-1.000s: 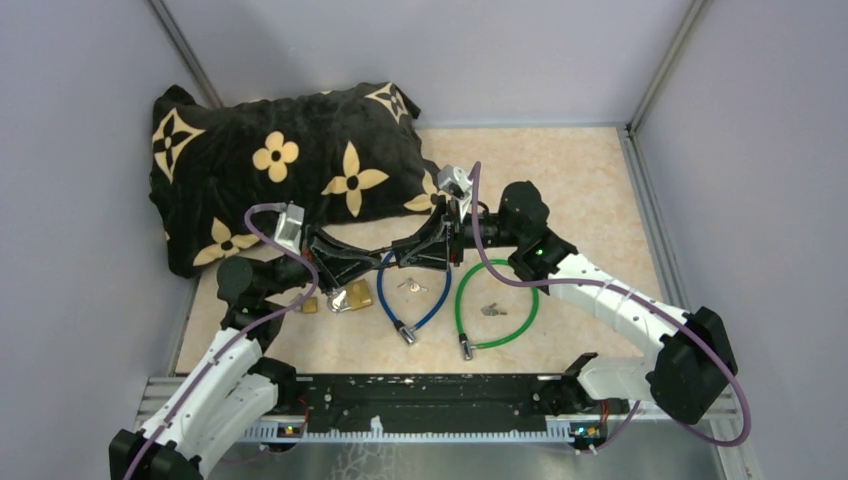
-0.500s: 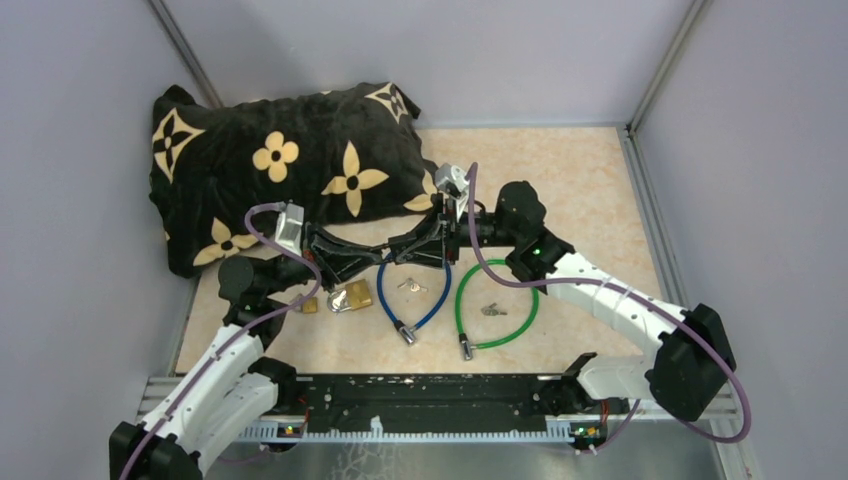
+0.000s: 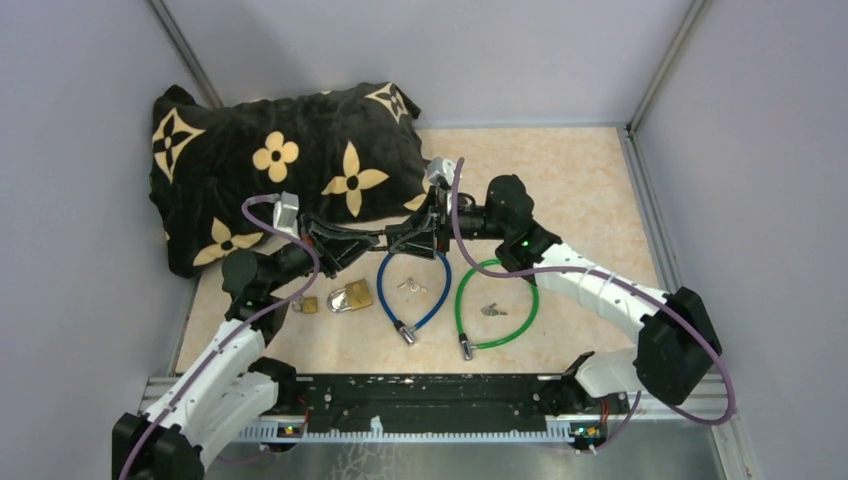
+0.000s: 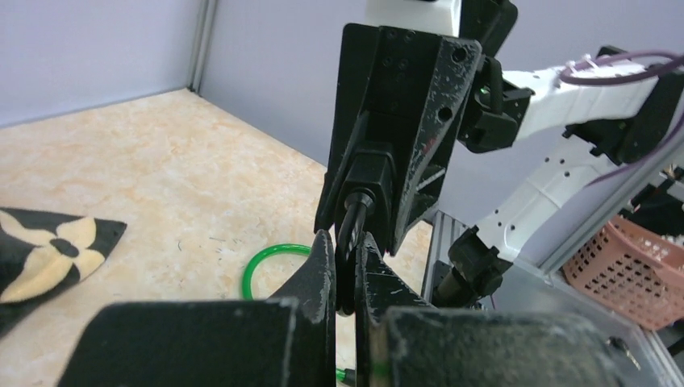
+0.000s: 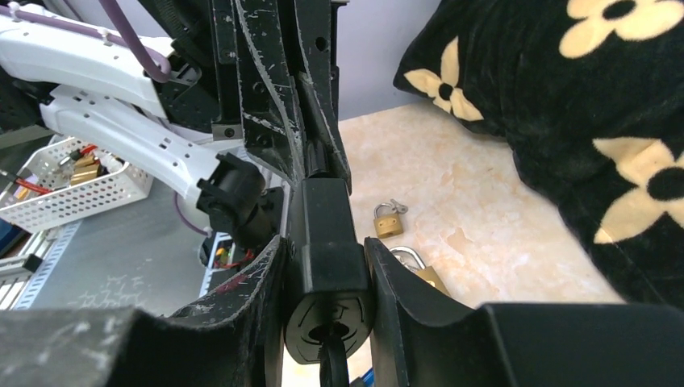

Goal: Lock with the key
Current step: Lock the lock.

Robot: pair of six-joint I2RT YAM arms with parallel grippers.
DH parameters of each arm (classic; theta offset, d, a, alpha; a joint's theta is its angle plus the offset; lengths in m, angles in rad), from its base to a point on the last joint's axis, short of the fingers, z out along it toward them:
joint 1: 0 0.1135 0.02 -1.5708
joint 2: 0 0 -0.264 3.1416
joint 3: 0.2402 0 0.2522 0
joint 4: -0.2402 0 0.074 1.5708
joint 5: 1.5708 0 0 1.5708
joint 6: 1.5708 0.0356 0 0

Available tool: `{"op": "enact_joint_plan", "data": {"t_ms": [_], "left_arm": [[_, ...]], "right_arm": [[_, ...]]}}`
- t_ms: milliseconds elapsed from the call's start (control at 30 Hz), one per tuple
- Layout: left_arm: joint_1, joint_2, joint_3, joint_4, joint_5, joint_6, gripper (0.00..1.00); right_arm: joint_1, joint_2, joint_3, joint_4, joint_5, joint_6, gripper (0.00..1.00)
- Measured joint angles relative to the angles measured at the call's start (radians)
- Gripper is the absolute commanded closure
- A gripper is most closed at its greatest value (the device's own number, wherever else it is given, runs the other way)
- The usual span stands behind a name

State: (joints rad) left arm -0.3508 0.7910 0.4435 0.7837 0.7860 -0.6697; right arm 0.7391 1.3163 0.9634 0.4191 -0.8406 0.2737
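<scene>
The two grippers meet nose to nose above the floor in front of the pillow. My right gripper (image 3: pixel 398 238) (image 5: pixel 327 270) is shut on a black lock body (image 5: pixel 327 218) (image 4: pixel 373 173), whose round end face points at the right wrist camera with a dark piece in its slot. A thin black key (image 4: pixel 352 234) sticks out of the lock's other end. My left gripper (image 3: pixel 370 238) (image 4: pixel 345 270) is shut on that key. A blue cable (image 3: pixel 432 300) lock lies on the floor below the grippers.
A black pillow with cream flowers (image 3: pixel 270 170) lies just behind the grippers. On the floor below are a brass padlock (image 3: pixel 352 296), a smaller padlock (image 3: pixel 309 304), loose keys (image 3: pixel 408 286), and a green cable lock (image 3: pixel 528 310) around more keys (image 3: pixel 490 309). Walls close three sides.
Both grippers have moved together away from the bases, toward the pillow. The left gripper's jaws have closed on the key at the lock's end.
</scene>
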Motion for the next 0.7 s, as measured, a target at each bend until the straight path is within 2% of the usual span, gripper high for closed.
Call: {"op": "enact_joint_plan", "data": {"t_ms": [367, 700], "left_arm": [[-0.047, 0.038, 0.001, -0.046, -0.084, 0.01, 1.0], [-0.079, 0.069, -0.019, 0.03, -0.142, 0.015, 1.0]], "right_arm": [[0.0, 0.031, -0.008, 0.002, 0.026, 0.031, 1.0], [0.0, 0.017, -0.021, 0.0, 0.073, 0.088, 1.0]]}}
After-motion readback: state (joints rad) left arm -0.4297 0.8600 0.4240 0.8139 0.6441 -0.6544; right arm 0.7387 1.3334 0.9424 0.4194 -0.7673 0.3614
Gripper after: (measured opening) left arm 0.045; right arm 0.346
